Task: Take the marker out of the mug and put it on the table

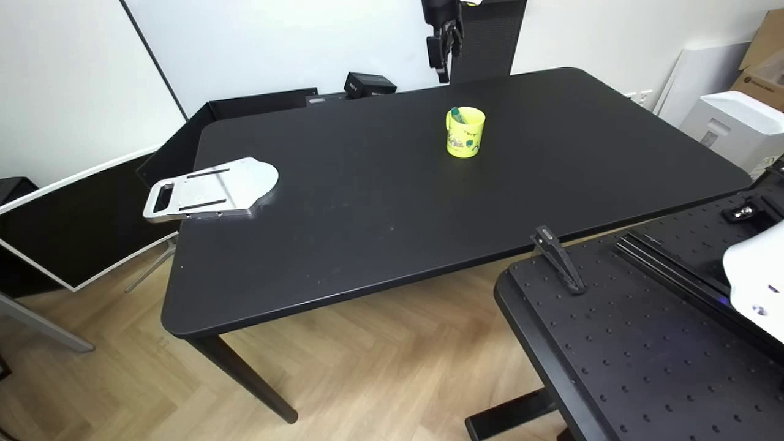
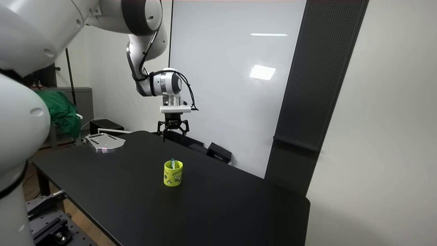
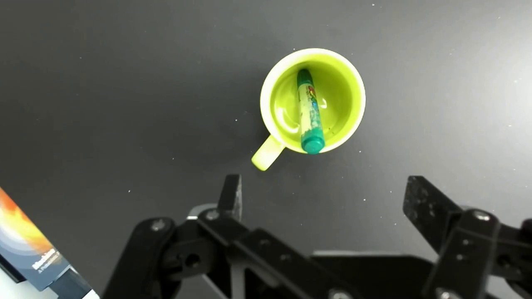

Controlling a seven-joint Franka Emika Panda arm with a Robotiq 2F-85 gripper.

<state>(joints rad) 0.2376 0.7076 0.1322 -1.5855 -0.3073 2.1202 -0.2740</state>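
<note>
Around, left to right in an exterior view: plate [image 1: 214, 188] is lying on the tabletop [image 1: 343, 245], overhanging its left edge. Black box [image 1: 369, 84] is sitting beyond the far edge. Hand [image 2: 173, 136] is hanging above the tabletop, apart from the mug [image 1: 465, 136]. Black fitting [image 1: 558, 260] is standing on the perforated board [image 1: 612, 331], beside the near edge. White unit [image 1: 744, 138] is standing past the right end.

Views: an exterior view is showing the arm [image 2: 112, 15] at left. Wrist view is showing a blue-orange printed piece [image 3: 27, 243], then the handle [image 3: 268, 153] sticking out near one of the fingers [image 3: 230, 195], then the whole marker [image 3: 309, 112], label included. Both exterior views are showing just its upper part. Hand is standing wide, tabletop showing between the fingers.

Mug is standing upright, holding the marker. Marker is leaning: top end is poking just above the rim beside the handle, lower end is sitting opposite, down inside. Cardboard box [image 1: 754, 87] is standing far right; contents I'm not making out.
</note>
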